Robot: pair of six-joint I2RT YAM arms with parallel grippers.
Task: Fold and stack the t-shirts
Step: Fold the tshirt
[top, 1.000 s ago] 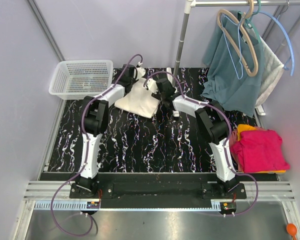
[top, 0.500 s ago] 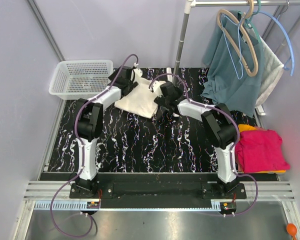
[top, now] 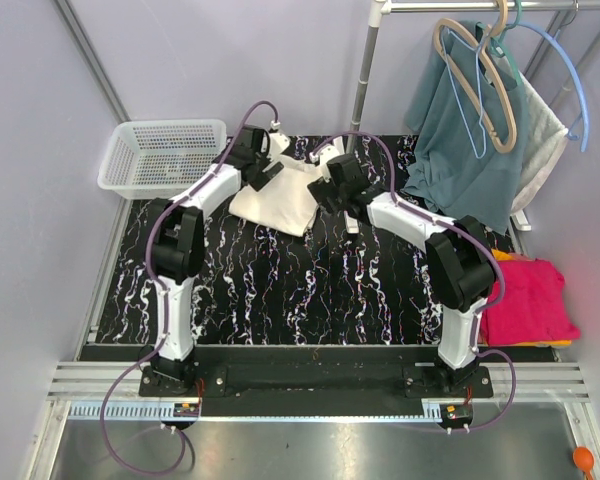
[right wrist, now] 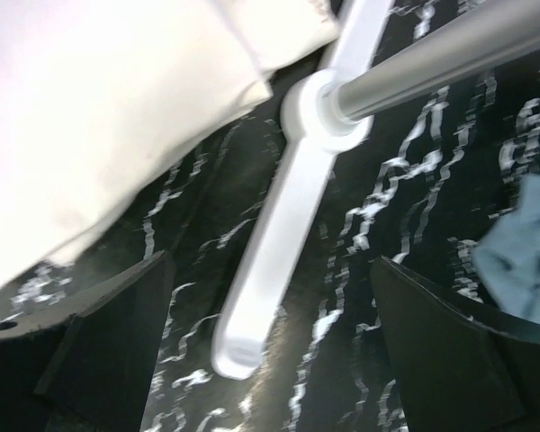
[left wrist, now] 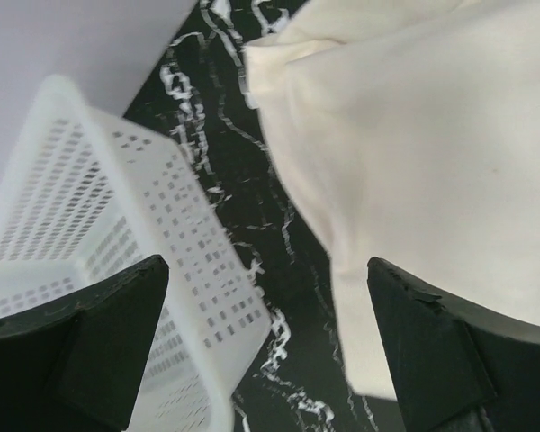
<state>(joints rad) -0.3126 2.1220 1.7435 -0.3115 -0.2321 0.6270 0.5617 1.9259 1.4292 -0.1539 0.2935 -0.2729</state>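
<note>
Left gripper and right gripper have opened wider and risen a little by the cream t-shirt; both gape empty; final folding and stacking remain.

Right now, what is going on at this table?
Two arms are working at the cream shirt, which lies in a compact, seemingly folded shape at the far side of the table. The left gripper hangs open over the shirt's left edge, next to the basket. The right gripper hangs open at its right edge, above the rack foot. Neither holds anything. A folded pink shirt lies at the right.
</note>
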